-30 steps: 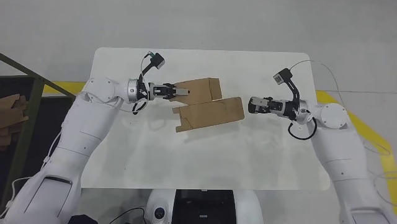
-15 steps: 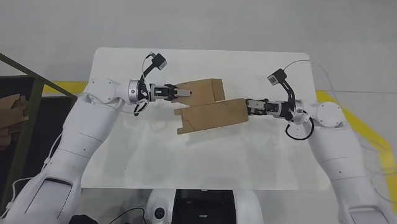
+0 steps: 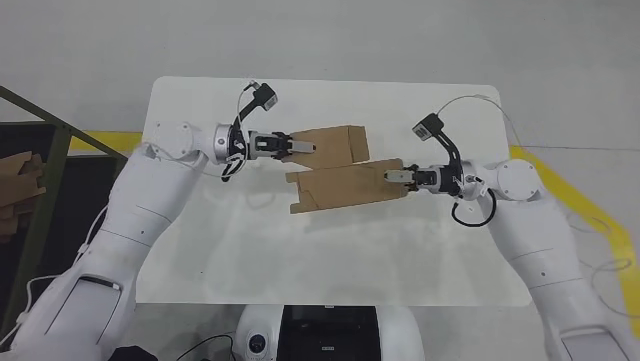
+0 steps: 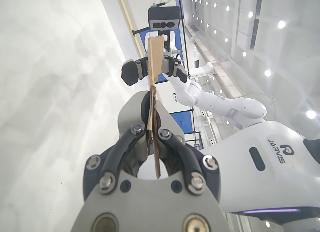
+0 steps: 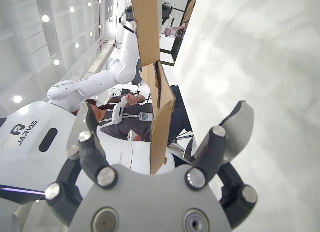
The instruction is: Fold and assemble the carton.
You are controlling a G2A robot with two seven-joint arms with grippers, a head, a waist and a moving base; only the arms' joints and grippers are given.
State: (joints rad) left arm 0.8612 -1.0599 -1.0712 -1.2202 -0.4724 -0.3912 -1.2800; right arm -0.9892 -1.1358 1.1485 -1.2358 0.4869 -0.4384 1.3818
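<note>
Step in hand, as judged: a second grip was to be taken on the flat carton (image 3: 335, 169) so it could be pulled open. To be done well, the right claw (image 3: 398, 176) was to be shut squarely on one panel edge, not across both layers. The other end was to be clamped firmly so the board was not twisted or torn at the creases.

The carton was held well above the middle of the desk (image 3: 200, 241), lying roughly flat between the two claws. The left claw (image 3: 303, 147) was pressed together on the carton's left end, with the board sandwiched between its fingers (image 4: 130, 115). The right claw was spread wide with the carton's right end between its fingers (image 5: 86, 120); no contact could be made out. Both forearms were pointed inward at each other, wrists about level with the board.
</note>
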